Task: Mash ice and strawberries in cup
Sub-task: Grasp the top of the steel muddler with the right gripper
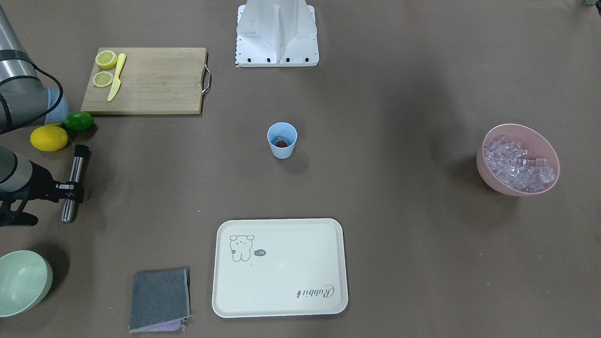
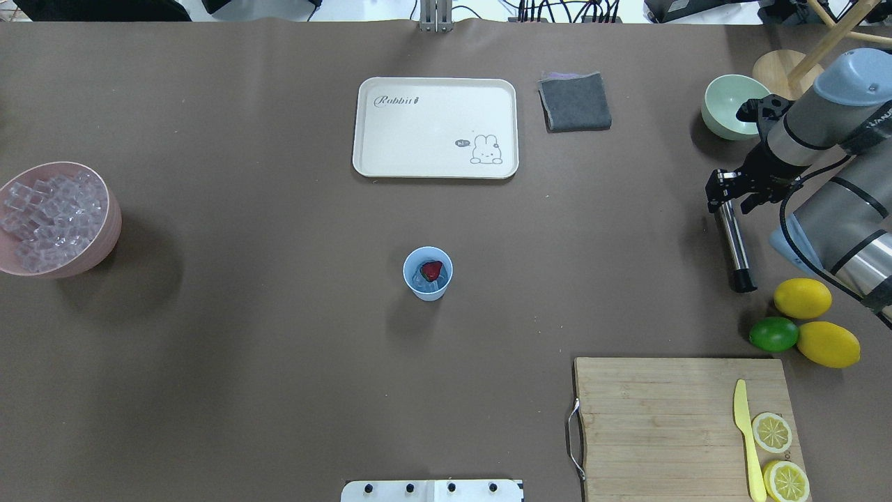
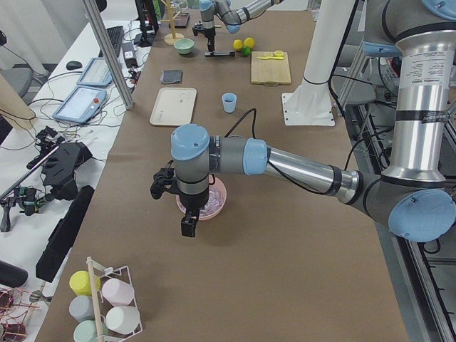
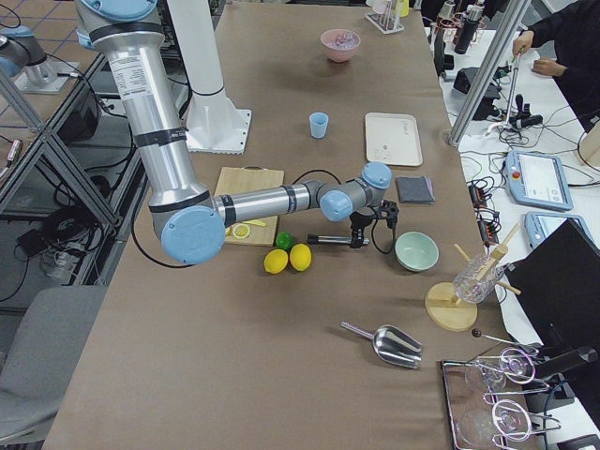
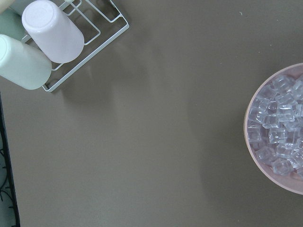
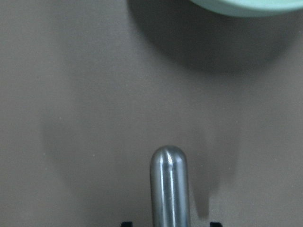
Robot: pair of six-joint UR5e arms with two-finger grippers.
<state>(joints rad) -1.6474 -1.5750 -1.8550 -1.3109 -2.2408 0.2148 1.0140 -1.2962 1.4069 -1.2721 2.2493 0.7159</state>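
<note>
The right gripper [image 1: 71,189] stands over the steel muddler [image 2: 733,244], which lies flat on the table [image 2: 279,314]. Its jaws are set one on each side of the shaft, near the rounded plain end. In the right wrist view a sliver of table shows between each dark fingertip and the metal, so the jaws look spread rather than pinching.

The muddler is a stiff, polished round bar, likely heavy for its size and slippery. It will tend to roll away or twist in a weak grip. The hold is well placed: high on the shaft, square across it, which leaves the black head free to reach down into the cup.

That black head points towards two lemons [image 2: 803,298] and a lime [image 2: 773,334], which lie close by.

The light blue cup [image 1: 282,151] stands upright at mid-table, well apart from the right gripper. It holds one strawberry [image 2: 432,270] on a few ice cubes [image 2: 421,281]. It is probably thin and light and may skid or tip under a push, so any pressing should go straight down. The ice is hard and slick.

The left gripper [image 3: 189,224] hangs over bare table beside the pink bowl [image 1: 544,141] of ice. I cannot tell how its jaws stand.
</note>
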